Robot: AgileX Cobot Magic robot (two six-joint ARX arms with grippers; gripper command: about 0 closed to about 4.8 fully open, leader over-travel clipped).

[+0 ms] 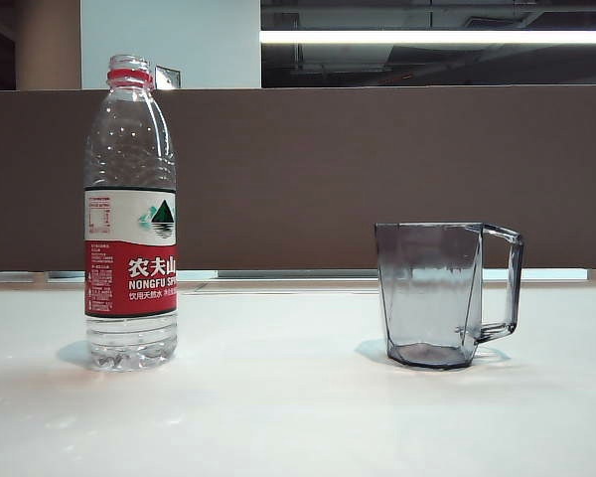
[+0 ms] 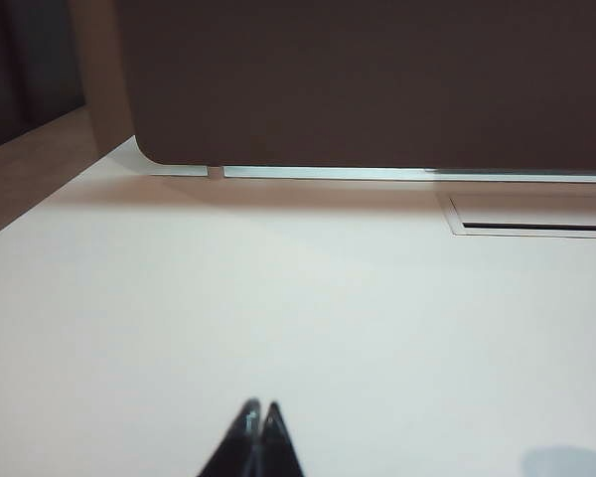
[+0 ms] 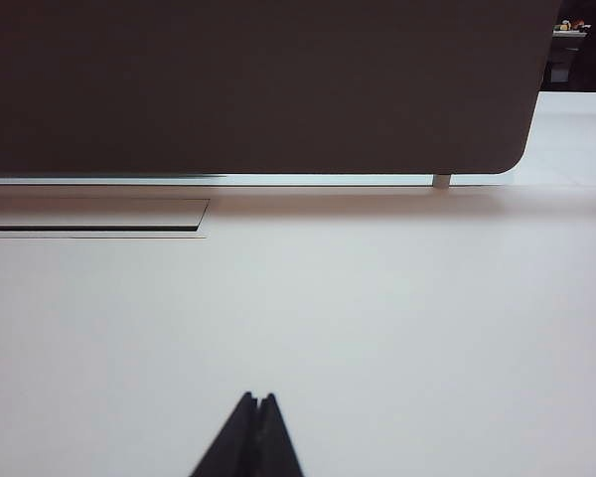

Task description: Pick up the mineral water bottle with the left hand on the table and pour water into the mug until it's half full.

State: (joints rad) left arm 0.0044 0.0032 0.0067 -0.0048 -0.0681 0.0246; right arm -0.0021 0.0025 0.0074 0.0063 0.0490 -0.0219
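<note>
The left pincer (image 2: pixel 259 409) shows only as two black fingertips pressed together, holding nothing, hanging low over bare white worktop (image 2: pixel 278 298). The right pincer (image 3: pixel 257 399) looks the same in its own wrist view: two dark tips closed against each other, nothing between them, over a bare stretch of the same worktop (image 3: pixel 377 318).

Ahead of both pincers, across the open surface, a brown partition (image 2: pixel 377 79) stands along the far edge, with a thin bright gap beneath it. A long recessed slot (image 2: pixel 536 221) is set into the surface just before the partition, ahead of the left pincer and off to one side; the right wrist view shows such a slot (image 3: pixel 94 221) too.

Neither pincer appears in the exterior view. There the mineral water bottle (image 1: pixel 130 214) stands upright on the worktop (image 1: pixel 278 417), uncapped, with a red neck ring and a white-and-red label. How much water it holds cannot be told. The mug (image 1: pixel 435 293) stands upright well apart from the bottle, on the other side of that view, its squared handle turned away from the bottle. It looks empty. Neither wrist view shows the bottle or the mug, so their places relative to either pincer cannot be told.
</note>
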